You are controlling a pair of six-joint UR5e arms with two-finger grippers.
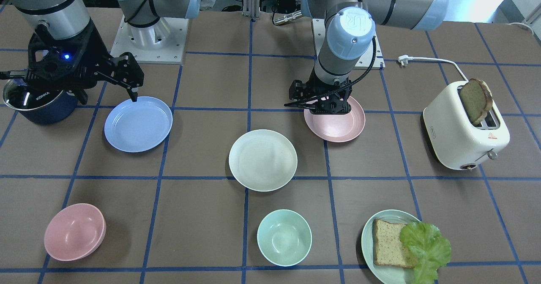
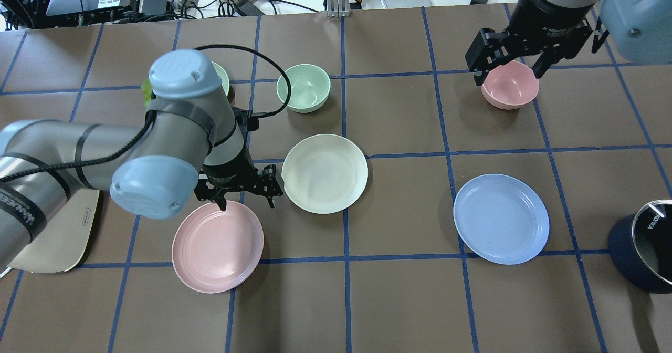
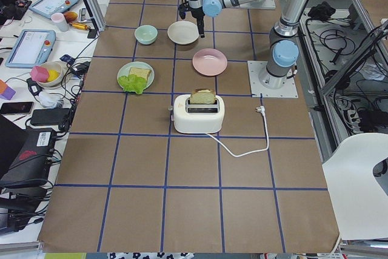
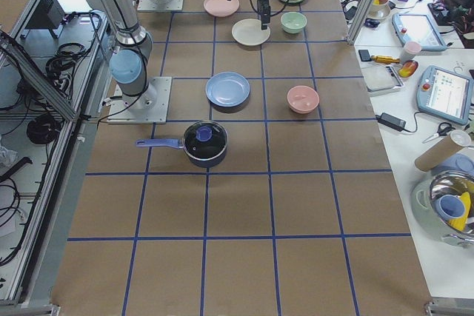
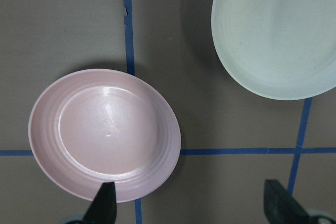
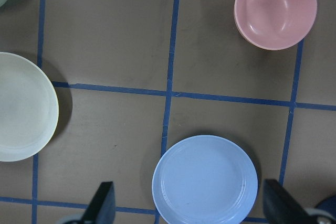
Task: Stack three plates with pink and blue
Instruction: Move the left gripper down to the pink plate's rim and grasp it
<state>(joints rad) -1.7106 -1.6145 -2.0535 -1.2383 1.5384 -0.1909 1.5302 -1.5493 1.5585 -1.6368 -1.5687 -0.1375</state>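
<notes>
The pale pink plate lies flat on the table. My left gripper is open and empty, well above the plate's rim on the side toward the cream-white plate. One fingertip is above the rim and the other is over bare table. The cream-white plate lies beside it at the table's middle. The light blue plate lies apart. My right gripper is open and empty, high above the blue plate.
A pink bowl and a mint bowl stand toward the operators' side. A mint plate there holds bread and lettuce. A white toaster with bread stands on the robot's left. A dark pot stands on its right.
</notes>
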